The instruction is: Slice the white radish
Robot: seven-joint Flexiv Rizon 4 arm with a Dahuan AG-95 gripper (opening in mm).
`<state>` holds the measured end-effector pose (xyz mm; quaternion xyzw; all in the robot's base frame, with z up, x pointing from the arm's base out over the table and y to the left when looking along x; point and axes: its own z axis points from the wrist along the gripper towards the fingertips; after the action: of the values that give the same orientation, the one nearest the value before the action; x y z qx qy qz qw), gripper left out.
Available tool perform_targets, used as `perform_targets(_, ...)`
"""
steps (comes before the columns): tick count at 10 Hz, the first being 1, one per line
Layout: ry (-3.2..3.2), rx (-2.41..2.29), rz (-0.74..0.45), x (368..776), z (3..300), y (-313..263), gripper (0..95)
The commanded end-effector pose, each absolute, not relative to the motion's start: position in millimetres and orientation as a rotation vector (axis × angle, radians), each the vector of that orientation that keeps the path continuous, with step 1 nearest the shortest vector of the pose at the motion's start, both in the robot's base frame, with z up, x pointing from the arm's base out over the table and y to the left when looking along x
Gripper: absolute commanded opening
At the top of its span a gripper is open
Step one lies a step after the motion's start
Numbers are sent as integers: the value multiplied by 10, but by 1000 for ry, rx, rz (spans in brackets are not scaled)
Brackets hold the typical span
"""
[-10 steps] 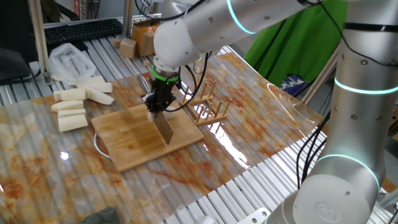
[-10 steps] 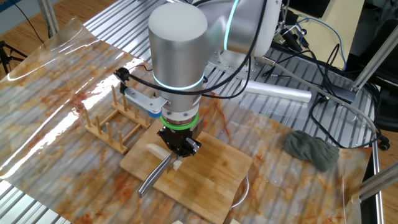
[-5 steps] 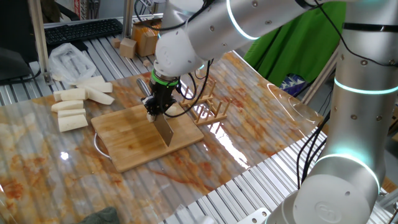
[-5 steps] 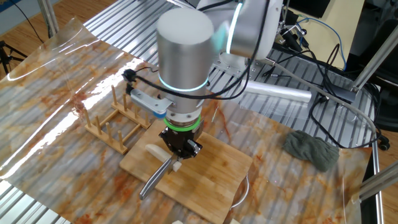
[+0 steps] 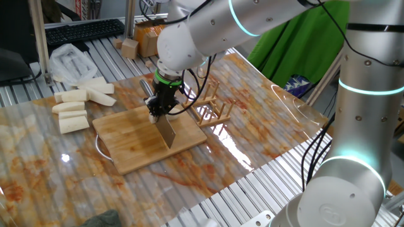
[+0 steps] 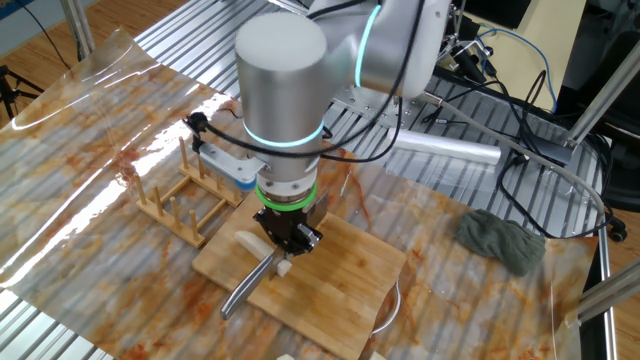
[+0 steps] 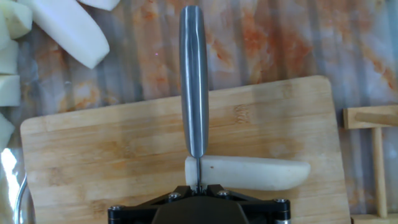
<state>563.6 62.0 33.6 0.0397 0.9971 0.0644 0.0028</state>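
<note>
One arm, one knife (image 7: 193,81), one white radish (image 7: 255,173) on a wooden cutting board (image 5: 136,142), all on the desk (image 5: 265,126).

Fingers (image 6: 287,240): closed on the top of the knife blade, next to the handle, judging by both fixed views; the fingertips themselves are hidden under the hand, so how tightly they clamp cannot be told.

Knife: seen edge-on in the hand view, handle running away from the hand across the board, edge sitting at the left end of the radish, near its cut face.

White radish: short pale chunk lying crosswise on the board, tapered end pointing toward the wooden rack (image 5: 213,110).

Spare radish sticks (image 5: 79,107): heaped off the board beside a plastic bag (image 5: 69,62), well apart from the cut.

Step in hand, as judged: taking a thin slice off the left end. To do it well, keep the blade square to the chunk and press straight down to the board; nothing pins the radish, so a sideways push could roll it. Index only slightly toward the rack for the following slice.
</note>
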Motion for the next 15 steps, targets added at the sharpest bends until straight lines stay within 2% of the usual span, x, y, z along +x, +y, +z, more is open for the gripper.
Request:
perform_targets(1,3124,100,96,5641,282,624,0)
perform_targets(4,3139,122,109,5611,428,628,0)
perform_targets(8,3134,132,102,5604,459,647,0)
perform_targets(15,3146,138,85,5576,677,636,0)
